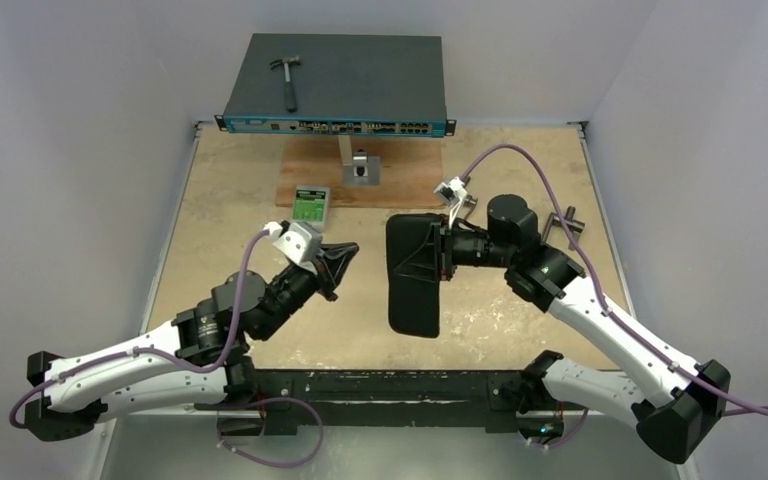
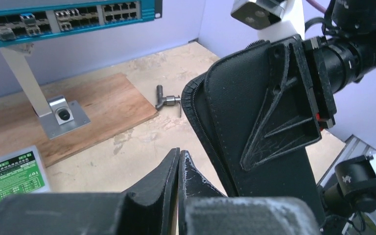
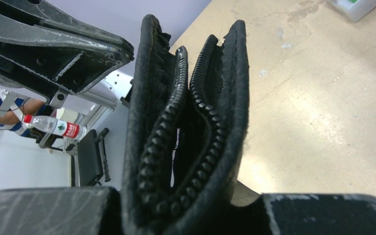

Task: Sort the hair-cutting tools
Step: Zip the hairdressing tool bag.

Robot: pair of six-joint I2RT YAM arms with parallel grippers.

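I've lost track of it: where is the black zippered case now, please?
In the top view the black zippered case is held by the right gripper at the centre of the table, just right of the shut left gripper.

A long black zip case [image 1: 412, 275] is held over the middle of the table, its length running from near to far. Its zip gapes open.

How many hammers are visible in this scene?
1. The hammer lies on the switch at the far edge of the table. Others may be hidden.
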